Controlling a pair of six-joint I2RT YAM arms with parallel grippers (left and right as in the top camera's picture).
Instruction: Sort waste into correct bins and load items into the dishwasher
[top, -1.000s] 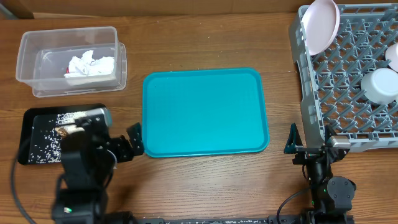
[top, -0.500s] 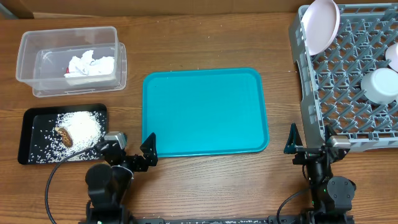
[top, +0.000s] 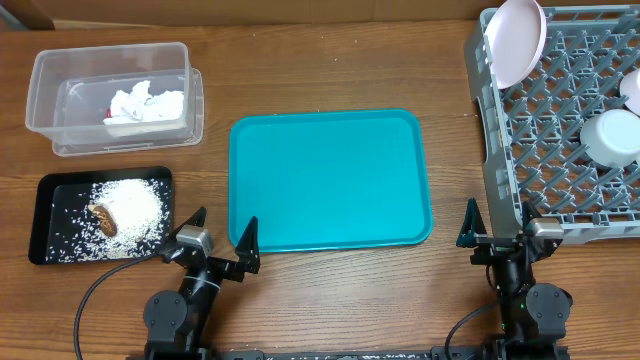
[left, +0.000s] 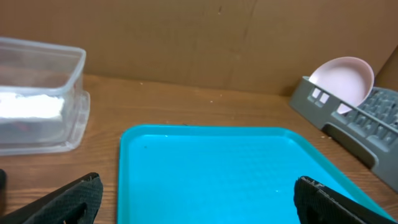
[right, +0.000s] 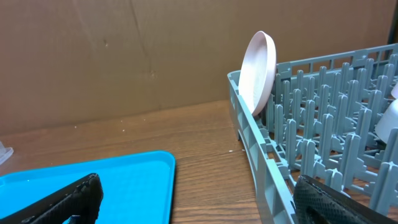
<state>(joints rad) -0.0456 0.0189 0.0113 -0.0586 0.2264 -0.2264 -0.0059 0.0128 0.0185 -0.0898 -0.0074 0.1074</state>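
Note:
The clear tub (top: 112, 52) at the back left holds white tissues (top: 146, 103) and a bit of red wrapper (top: 108, 114). The black tray (top: 52, 196) in front of it holds white rice crumbs (top: 130, 203) and a brown scrap (top: 103, 219). The grey dish rack (top: 560, 150) on the right holds a pinkish plate (top: 516, 40) on edge and a white cup (top: 612, 136). My left gripper (top: 220, 241) is open and empty at the front, facing the teal tray (left: 217, 165). My right gripper (top: 497, 228) is open and empty beside the rack's near corner (right: 267, 162).
The teal serving tray (top: 330, 180) lies in the middle with nothing on it. Another white dish (top: 632, 90) shows at the rack's right edge. The left wrist view shows the tub (left: 37, 93) and plate (left: 345, 78). The right wrist view shows the plate (right: 258, 71).
My left arm has drawn back from over the black tray to the front edge and turned toward the teal tray, uncovering the rice and scrap. The right arm has not moved.

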